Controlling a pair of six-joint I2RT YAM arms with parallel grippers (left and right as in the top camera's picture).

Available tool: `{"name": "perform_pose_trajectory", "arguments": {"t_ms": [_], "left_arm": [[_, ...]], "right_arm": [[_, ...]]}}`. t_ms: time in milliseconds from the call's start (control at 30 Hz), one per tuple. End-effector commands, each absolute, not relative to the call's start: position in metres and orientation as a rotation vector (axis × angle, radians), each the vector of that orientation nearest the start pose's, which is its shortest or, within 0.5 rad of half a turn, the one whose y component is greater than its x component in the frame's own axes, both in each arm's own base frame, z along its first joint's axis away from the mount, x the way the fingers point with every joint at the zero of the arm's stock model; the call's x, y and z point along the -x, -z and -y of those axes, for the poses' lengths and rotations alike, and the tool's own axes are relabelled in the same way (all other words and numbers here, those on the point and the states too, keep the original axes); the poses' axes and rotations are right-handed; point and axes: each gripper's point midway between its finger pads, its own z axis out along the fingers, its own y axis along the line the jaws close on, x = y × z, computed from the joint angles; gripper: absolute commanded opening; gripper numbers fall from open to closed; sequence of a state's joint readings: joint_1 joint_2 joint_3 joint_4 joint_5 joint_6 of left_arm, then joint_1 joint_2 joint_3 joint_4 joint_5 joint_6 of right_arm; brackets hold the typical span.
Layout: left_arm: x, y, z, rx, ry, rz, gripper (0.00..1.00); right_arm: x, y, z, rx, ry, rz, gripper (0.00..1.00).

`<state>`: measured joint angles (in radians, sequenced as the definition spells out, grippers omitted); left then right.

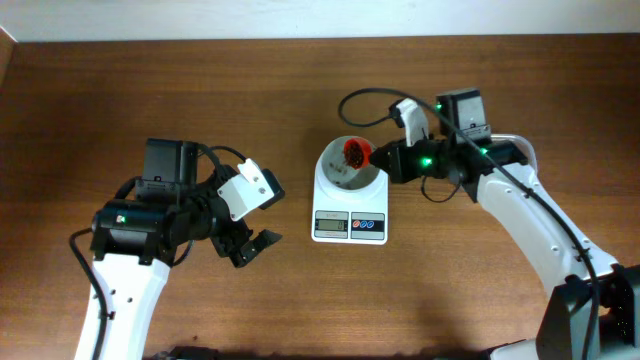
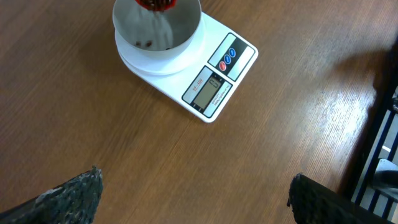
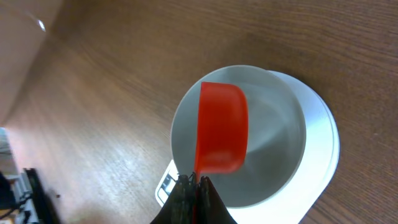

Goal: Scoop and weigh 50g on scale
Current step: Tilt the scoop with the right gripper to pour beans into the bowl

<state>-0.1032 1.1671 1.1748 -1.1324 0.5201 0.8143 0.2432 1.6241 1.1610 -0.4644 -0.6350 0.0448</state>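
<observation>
The white scale (image 1: 349,207) stands mid-table, its round bowl (image 1: 331,170) on top. My right gripper (image 1: 386,160) is shut on the handle of an orange scoop (image 1: 356,153), which hangs tipped over the bowl with dark red-brown beans (image 1: 353,152) in it. In the right wrist view the scoop (image 3: 222,127) shows its smooth back above the bowl (image 3: 283,149), and my right gripper (image 3: 194,183) pinches its handle. A few beans (image 2: 148,43) lie in the bowl (image 2: 186,34) in the left wrist view. My left gripper (image 1: 252,248) stands open left of the scale, holding nothing.
Bare brown wooden table lies all round the scale (image 2: 214,81). The grey display (image 2: 208,88) and coloured buttons (image 2: 227,57) face the table's front edge. A pale wall runs along the table's far edge (image 1: 200,38).
</observation>
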Motion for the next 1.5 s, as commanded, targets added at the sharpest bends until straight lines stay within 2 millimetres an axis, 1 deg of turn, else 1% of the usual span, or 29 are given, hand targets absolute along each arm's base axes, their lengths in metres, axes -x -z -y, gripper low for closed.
{"name": "perform_pose_trajectory", "arguments": {"t_ms": [0, 200, 600, 867, 1067, 1133, 1200, 1233, 1267, 1333, 1467], "left_arm": [[-0.251, -0.223, 0.111, -1.237, 0.422, -2.178, 0.99], [-0.251, -0.223, 0.111, -1.237, 0.422, -2.178, 0.99], [-0.251, -0.223, 0.111, -1.237, 0.422, -2.178, 0.99], [-0.251, -0.223, 0.111, -1.237, 0.422, -2.178, 0.99], [-0.251, -0.223, 0.111, -1.237, 0.422, -2.178, 0.99], [-0.251, -0.223, 0.111, -1.237, 0.422, -2.178, 0.99], [-0.251, -0.223, 0.111, -1.237, 0.422, -2.178, 0.99], [-0.251, -0.223, 0.111, -1.237, 0.422, -2.178, 0.99], [-0.251, -0.223, 0.111, -1.237, 0.422, -2.178, 0.99], [-0.251, -0.223, 0.111, -1.237, 0.422, -2.178, 0.99], [-0.251, -0.223, 0.111, -1.237, 0.422, -2.178, 0.99]], "right_arm": [[-0.373, -0.154, -0.196, 0.529, -0.801, -2.402, 0.04], [-0.371, -0.155, -0.197, 0.537, -0.784, -2.405, 0.04], [-0.365, -0.184, -0.195, 0.554, -0.752, -2.333, 0.04], [-0.365, -0.174, -0.193, 0.568, -0.553, -2.368, 0.04], [-0.364, -0.175, -0.195, 0.574, -0.566, -2.362, 0.04], [-0.362, -0.174, -0.195, 0.611, -0.551, -2.361, 0.04], [-0.362, -0.173, -0.192, 0.603, -0.54, -2.369, 0.04], [-0.362, -0.174, -0.193, 0.596, -0.551, -2.368, 0.04], [-0.361, -0.176, -0.198, 0.612, -0.585, -2.356, 0.04], [-0.358, -0.174, -0.201, 0.653, -0.576, -2.351, 0.04], [-0.357, -0.174, -0.201, 0.655, -0.575, -2.35, 0.04]]}}
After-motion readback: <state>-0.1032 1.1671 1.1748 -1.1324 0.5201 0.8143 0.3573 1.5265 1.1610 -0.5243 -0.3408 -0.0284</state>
